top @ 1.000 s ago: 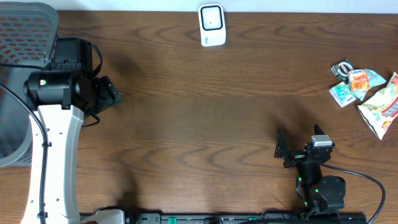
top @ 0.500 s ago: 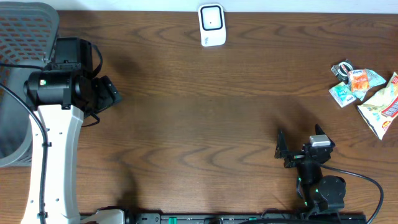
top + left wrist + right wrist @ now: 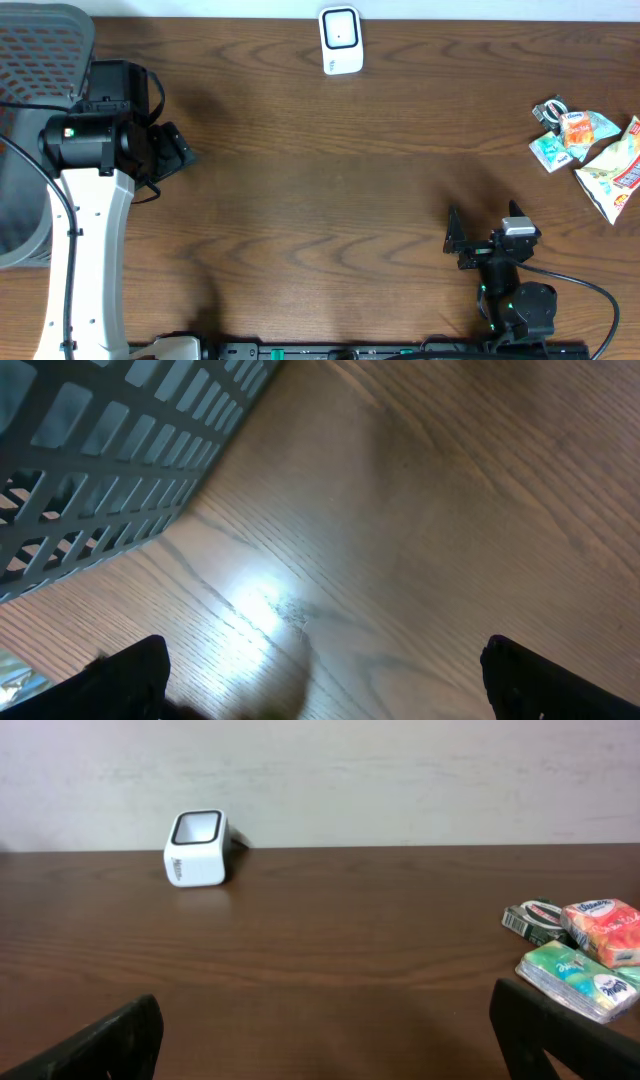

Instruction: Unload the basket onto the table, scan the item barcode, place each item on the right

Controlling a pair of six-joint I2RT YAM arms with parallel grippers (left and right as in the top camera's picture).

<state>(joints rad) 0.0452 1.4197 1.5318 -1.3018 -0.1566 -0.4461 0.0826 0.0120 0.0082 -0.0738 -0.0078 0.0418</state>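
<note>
The white barcode scanner (image 3: 340,40) stands at the far middle edge of the table; in the right wrist view the scanner (image 3: 196,848) is far off to the left. A small pile of snack packets (image 3: 585,150) lies at the right edge, and the right wrist view shows a green packet (image 3: 575,978), an orange one (image 3: 605,930) and a dark box (image 3: 535,918). My right gripper (image 3: 483,232) (image 3: 325,1035) is open and empty near the front edge. My left gripper (image 3: 178,152) (image 3: 325,680) is open over bare wood beside the basket, holding nothing.
A grey mesh basket (image 3: 40,60) stands at the left edge, its wall (image 3: 100,450) close to the left gripper. A white wall runs behind the table's far edge.
</note>
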